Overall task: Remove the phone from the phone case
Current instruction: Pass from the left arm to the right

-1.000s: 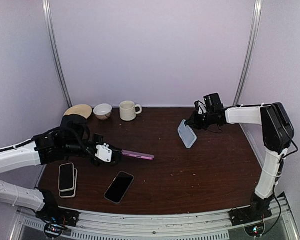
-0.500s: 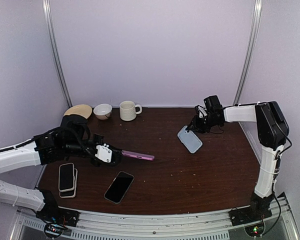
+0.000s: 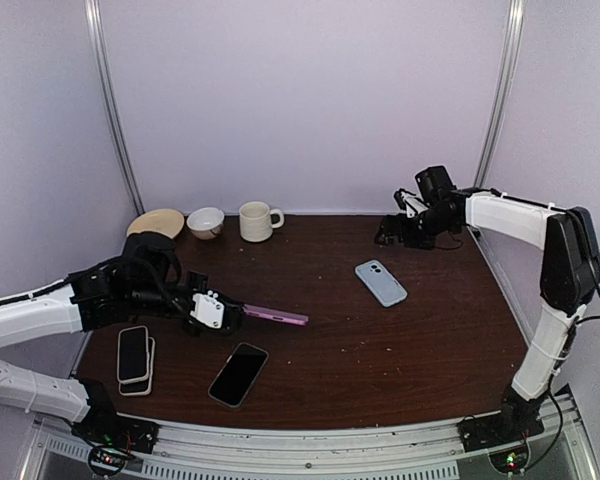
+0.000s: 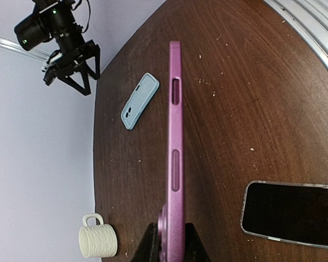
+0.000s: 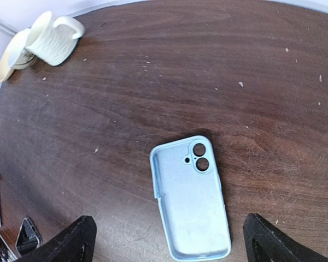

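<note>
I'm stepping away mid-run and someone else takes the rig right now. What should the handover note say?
Left gripper: shut on the pink case, held edge-on above the table; whether a phone sits inside cannot be told.
Right gripper: open, far right, holding nothing.
Blue case: flat on the table, looks empty.
One bare phone lies near the front, a stack of two at left.
Left to do: check and empty the pink case.

You have bare counter (image 3: 440, 340) all round the blue case (image 3: 381, 283); the right hand (image 3: 393, 233) is up above it, fingers spread. The left side is tight:
- pink phone case (image 3: 275, 315) juts from the left hand (image 3: 235, 312)
- loose phone (image 3: 238, 374) and stacked phones (image 3: 133, 358) sit near it
- mug (image 3: 257, 221), bowl (image 3: 205, 222) and plate (image 3: 156, 221) line the back
</note>
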